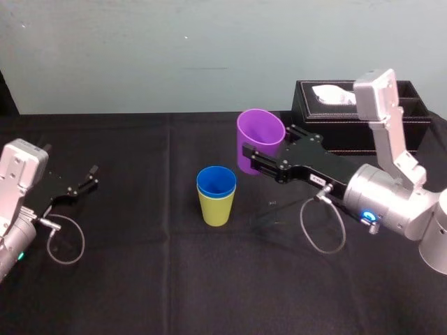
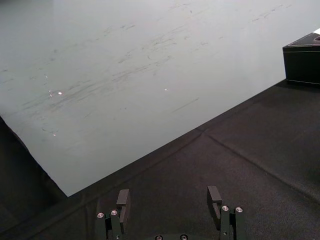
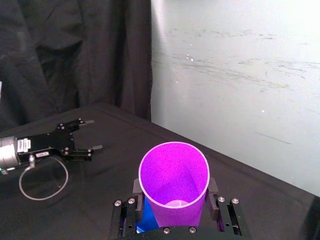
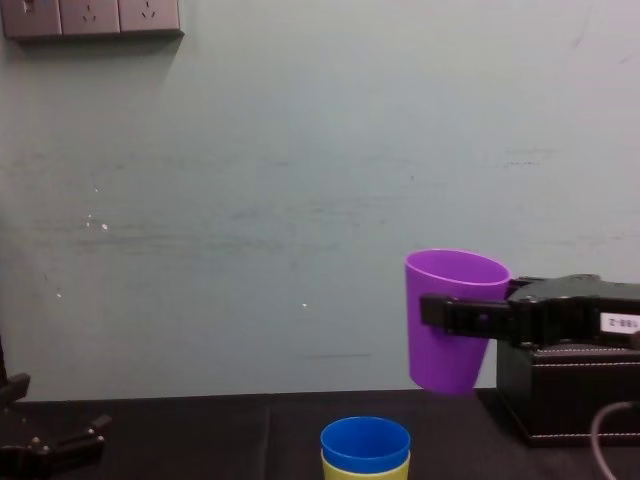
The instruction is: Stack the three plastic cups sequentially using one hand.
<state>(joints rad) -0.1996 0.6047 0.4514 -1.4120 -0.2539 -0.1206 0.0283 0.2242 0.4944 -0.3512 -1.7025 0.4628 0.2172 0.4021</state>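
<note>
The blue cup (image 1: 216, 181) sits nested in the yellow-green cup (image 1: 216, 209), upright at the middle of the black table. My right gripper (image 1: 264, 155) is shut on the purple cup (image 1: 260, 138), one finger on each side of its wall. In the chest view the purple cup (image 4: 450, 320) hangs upright in the air, above and to the right of the blue cup (image 4: 365, 443) and apart from it. The right wrist view looks down into the purple cup's (image 3: 174, 182) open mouth. My left gripper (image 1: 78, 185) rests open at the table's left side.
A black leather tissue box (image 1: 412, 122) stands at the back right, just behind my right arm. The black cloth covers the table (image 1: 140, 279), with bare room at the front and left of the stack. A pale wall rises behind the table.
</note>
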